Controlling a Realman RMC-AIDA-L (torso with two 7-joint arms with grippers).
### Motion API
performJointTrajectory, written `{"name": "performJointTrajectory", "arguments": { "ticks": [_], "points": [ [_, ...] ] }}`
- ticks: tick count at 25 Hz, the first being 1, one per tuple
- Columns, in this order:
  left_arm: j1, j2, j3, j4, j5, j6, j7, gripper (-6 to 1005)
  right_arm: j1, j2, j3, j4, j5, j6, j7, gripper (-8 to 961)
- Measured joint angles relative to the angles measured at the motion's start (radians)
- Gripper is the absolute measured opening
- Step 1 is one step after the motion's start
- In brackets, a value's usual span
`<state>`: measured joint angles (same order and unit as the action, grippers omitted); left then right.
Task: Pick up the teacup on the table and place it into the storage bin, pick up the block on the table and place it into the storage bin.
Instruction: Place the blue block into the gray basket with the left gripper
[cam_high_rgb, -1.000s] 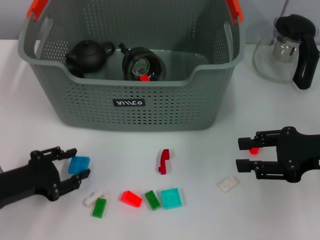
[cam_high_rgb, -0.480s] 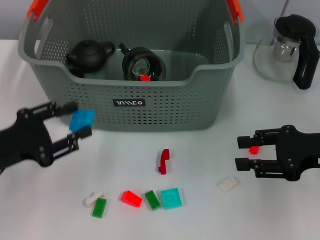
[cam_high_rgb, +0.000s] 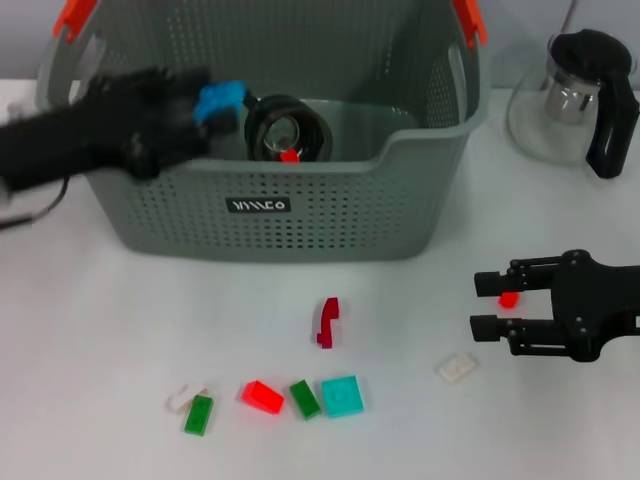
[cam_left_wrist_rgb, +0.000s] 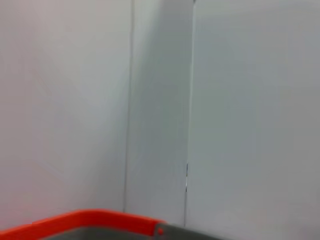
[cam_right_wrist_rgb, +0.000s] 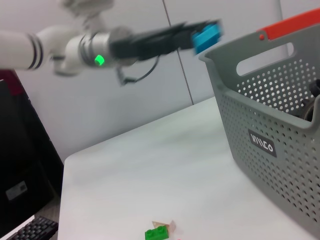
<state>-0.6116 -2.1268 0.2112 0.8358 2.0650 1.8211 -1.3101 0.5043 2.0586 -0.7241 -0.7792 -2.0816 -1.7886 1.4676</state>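
My left gripper (cam_high_rgb: 207, 108) is shut on a light blue block (cam_high_rgb: 221, 99) and hangs over the left part of the storage bin (cam_high_rgb: 430, 130), a grey-green perforated basket with orange handles. In the right wrist view the left gripper (cam_right_wrist_rgb: 197, 36) holds the block (cam_right_wrist_rgb: 207, 35) just above the bin's rim (cam_right_wrist_rgb: 235, 52). A dark teacup (cam_high_rgb: 288, 128) lies inside the bin with a small red piece on it. My right gripper (cam_high_rgb: 488, 305) hangs above the table at the right, open, with a small red block (cam_high_rgb: 508, 298) below its fingers.
Loose blocks lie in front of the bin: dark red (cam_high_rgb: 327, 322), white (cam_high_rgb: 456, 368), teal (cam_high_rgb: 342, 396), green (cam_high_rgb: 305, 399), red (cam_high_rgb: 262, 397), another green (cam_high_rgb: 198, 414). A glass teapot with a black handle (cam_high_rgb: 580, 95) stands at the back right.
My left gripper has carried the blue block up from the table in front of the bin to above the bin's inside. The right gripper has not moved.
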Motion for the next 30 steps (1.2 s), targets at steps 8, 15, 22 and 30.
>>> {"name": "performJointTrajectory", "arguments": {
  "ticks": [8,15,22,30],
  "points": [
    [-0.063,-0.011,0.341,0.175,0.005,-0.282,-0.332,580,0.002,0.002,0.0,0.0,0.0,0.001,0.0,592],
    [-0.057,-0.006,0.601,0.185,0.02,-0.458,-0.429,584,0.006,0.003,0.0,0.0,0.0,0.007,0.0,592],
    [-0.068,-0.013,0.625,0.184,0.057,-0.52,-0.5,588,0.004,0.003,0.0,0.0,-0.001,0.008,0.0,592],
    [-0.061,-0.02,0.608,0.192,0.043,-0.541,-0.528,593,0.004,0.003,0.0,0.0,-0.005,0.008,-0.001,592]
  ]
}}
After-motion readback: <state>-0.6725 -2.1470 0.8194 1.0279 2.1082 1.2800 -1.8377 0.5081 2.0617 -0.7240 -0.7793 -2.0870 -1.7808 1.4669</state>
